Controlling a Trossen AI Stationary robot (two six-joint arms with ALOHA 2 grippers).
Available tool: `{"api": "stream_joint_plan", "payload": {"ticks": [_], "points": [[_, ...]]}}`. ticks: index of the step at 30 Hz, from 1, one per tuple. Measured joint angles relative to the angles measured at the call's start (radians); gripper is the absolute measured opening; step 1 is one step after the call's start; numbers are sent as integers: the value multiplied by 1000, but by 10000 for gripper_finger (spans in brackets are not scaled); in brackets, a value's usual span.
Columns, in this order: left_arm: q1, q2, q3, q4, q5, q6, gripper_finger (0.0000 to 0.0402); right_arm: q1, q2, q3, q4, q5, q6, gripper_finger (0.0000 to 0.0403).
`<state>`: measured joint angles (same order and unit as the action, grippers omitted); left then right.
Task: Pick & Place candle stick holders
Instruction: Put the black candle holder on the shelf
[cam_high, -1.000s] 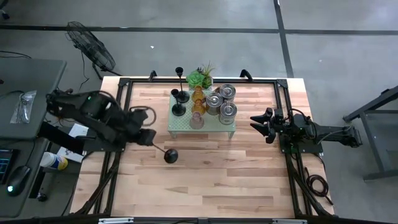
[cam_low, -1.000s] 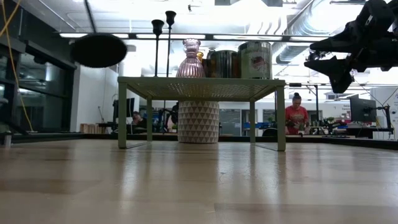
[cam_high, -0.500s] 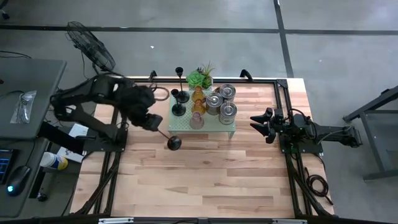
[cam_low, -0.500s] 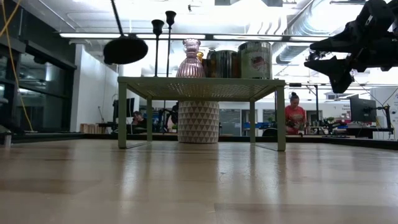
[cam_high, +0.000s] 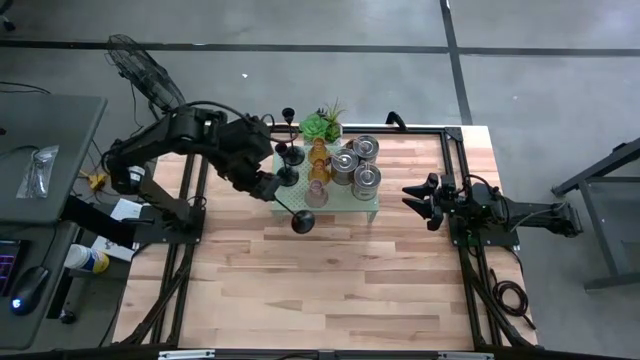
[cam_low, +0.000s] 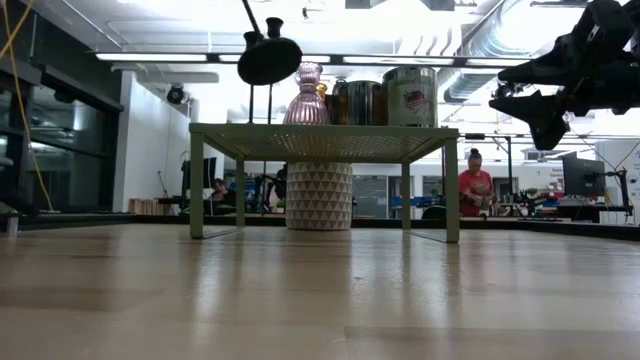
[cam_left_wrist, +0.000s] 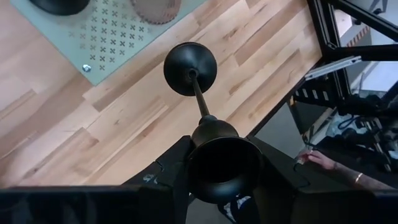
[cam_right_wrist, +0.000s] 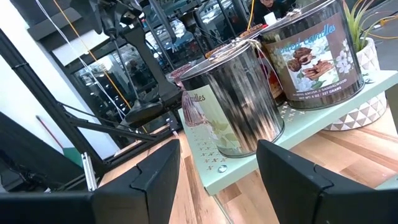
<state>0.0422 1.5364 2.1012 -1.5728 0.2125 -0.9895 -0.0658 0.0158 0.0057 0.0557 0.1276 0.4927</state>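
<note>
Your left gripper (cam_high: 268, 187) is clamped on the cup end of a black holder (cam_high: 291, 211), base (cam_left_wrist: 190, 68) hanging forward, and over the last second it swings from the table's left edge up to the front-left corner of the stand (cam_high: 372, 208). The holder now sits in the air above the wood just off that corner, base well above the shelf top (low view), so the place looks next. Right gripper (cam_high: 418, 201) waits, fingers apart and empty, right of the stand.

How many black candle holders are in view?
3: one held in the left gripper, its base hanging over the table by the green stand; two upright at the stand's left end. Others may be hidden.
</note>
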Motion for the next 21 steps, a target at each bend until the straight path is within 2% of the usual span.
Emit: {"api": "stream_joint_plan", "payload": {"ticks": [7, 21], "points": [[6, -19, 0, 1, -43, 12, 127, 0, 0, 0, 0, 0, 0, 206], [120, -63, -1, -1, -64, 113, 127, 0, 0, 0, 0, 0, 0, 206]]}}
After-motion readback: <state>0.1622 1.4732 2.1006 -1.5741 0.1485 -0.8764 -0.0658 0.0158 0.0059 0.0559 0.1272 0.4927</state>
